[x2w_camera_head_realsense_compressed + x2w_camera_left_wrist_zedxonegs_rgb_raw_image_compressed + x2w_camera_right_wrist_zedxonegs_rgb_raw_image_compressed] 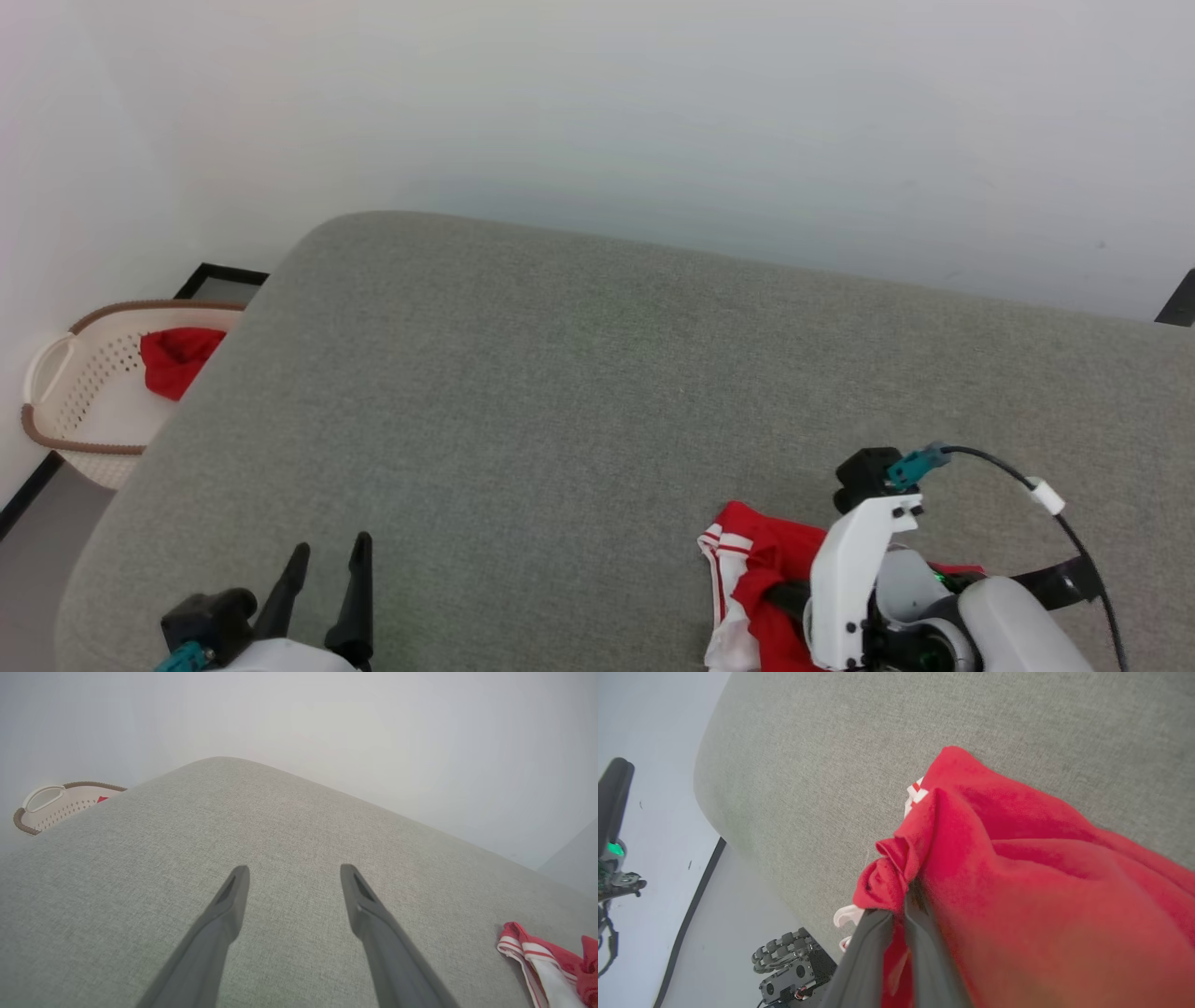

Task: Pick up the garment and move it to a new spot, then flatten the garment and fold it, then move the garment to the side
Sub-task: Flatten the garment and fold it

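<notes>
The garment (758,558), bright red with a white sleeve and red-white stripe trim, lies bunched at the near right edge of the grey surface (579,392). My right gripper (773,592) reaches into it from the right. In the right wrist view its fingers (878,933) are shut on a gathered fold of the garment (1017,858), and the rest of the red cloth drapes over the surface. My left gripper (330,560) rests at the near left, open with nothing between its fingers (233,896). The garment's striped sleeve (537,957) shows at the far right of the left wrist view.
A white perforated basket (89,401) with a brown rim sits on the floor beyond the surface's left edge and holds a small red cloth scrap (175,359). A pale wall runs behind the surface. The robot's wheeled base (789,966) is below the near edge.
</notes>
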`<state>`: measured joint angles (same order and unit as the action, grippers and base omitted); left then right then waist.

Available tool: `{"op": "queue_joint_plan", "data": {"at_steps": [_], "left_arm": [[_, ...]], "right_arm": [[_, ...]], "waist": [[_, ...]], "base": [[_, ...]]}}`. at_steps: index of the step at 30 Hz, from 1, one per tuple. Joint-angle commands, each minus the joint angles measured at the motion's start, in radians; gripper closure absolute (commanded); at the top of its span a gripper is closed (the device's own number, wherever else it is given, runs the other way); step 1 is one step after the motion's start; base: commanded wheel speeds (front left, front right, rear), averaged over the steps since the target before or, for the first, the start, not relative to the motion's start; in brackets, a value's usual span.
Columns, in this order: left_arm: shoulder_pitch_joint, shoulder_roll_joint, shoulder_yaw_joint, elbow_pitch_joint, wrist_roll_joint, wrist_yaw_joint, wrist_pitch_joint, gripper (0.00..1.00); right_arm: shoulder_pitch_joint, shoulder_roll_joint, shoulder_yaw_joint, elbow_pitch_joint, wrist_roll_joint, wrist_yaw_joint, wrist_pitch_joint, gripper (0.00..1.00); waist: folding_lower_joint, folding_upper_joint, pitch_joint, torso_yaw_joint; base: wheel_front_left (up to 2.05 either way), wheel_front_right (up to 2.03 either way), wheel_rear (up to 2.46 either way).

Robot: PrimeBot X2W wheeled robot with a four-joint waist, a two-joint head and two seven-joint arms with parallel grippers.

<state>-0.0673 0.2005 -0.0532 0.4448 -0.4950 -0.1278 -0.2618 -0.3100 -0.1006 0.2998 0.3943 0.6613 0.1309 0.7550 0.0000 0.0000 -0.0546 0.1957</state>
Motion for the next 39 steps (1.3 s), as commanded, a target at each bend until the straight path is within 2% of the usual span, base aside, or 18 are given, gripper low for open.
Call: {"op": "queue_joint_plan", "data": {"at_steps": [1,3,4,8,14,18,24,33,39], "left_arm": [[-0.012,-0.002,0.002,0.004,0.002,-0.003,-0.003,0.00],[-0.012,-0.003,0.005,0.008,0.004,-0.003,-0.003,0.00],[-0.012,-0.004,0.006,0.009,0.005,-0.003,-0.003,0.00],[-0.007,-0.002,0.013,0.012,0.005,-0.003,-0.003,0.00],[0.010,0.001,0.024,0.009,0.013,-0.004,-0.003,0.00],[0.024,0.002,0.035,0.005,0.014,-0.004,-0.003,0.00],[0.048,0.010,0.048,-0.007,0.023,-0.003,-0.003,0.00],[0.071,0.012,0.074,-0.039,0.058,-0.004,-0.003,0.00],[0.082,0.003,0.081,-0.065,0.096,-0.003,-0.003,0.00]], "right_arm": [[-0.021,0.004,0.020,0.026,-0.018,0.000,-0.028,0.94],[-0.036,0.010,0.013,0.063,-0.019,0.000,-0.060,0.42],[-0.044,0.013,0.021,0.075,-0.018,0.000,-0.069,0.00],[-0.068,0.016,0.043,0.104,0.008,0.000,-0.070,0.00],[-0.079,0.003,0.053,0.077,0.060,0.000,-0.068,0.00],[-0.064,-0.035,0.065,0.014,0.088,0.000,-0.071,0.00],[-0.025,-0.127,0.054,-0.103,0.095,0.000,-0.119,0.00],[0.052,-0.278,0.017,-0.199,0.035,0.000,-0.315,0.00],[0.095,-0.368,0.010,-0.217,-0.040,0.000,-0.553,0.00]], "waist": [[0.0000,0.0000,0.000,0.000],[0.0000,0.0000,0.000,-0.002],[0.0000,0.0000,-0.001,-0.004],[0.0000,0.0000,-0.007,-0.014],[0.0000,0.0000,-0.018,-0.038],[0.0000,0.0000,-0.029,-0.064],[0.0000,0.0000,-0.043,-0.116],[0.0000,0.0000,-0.056,-0.206],[0.0000,0.0000,-0.060,-0.258]], "base": [[0.00,0.00,0.00],[0.00,0.00,0.00],[0.00,0.00,0.00],[0.00,0.00,0.00],[0.00,0.00,0.00],[0.00,0.00,0.00],[0.00,0.00,0.00],[0.00,0.00,0.00],[0.00,0.00,0.00]]}}
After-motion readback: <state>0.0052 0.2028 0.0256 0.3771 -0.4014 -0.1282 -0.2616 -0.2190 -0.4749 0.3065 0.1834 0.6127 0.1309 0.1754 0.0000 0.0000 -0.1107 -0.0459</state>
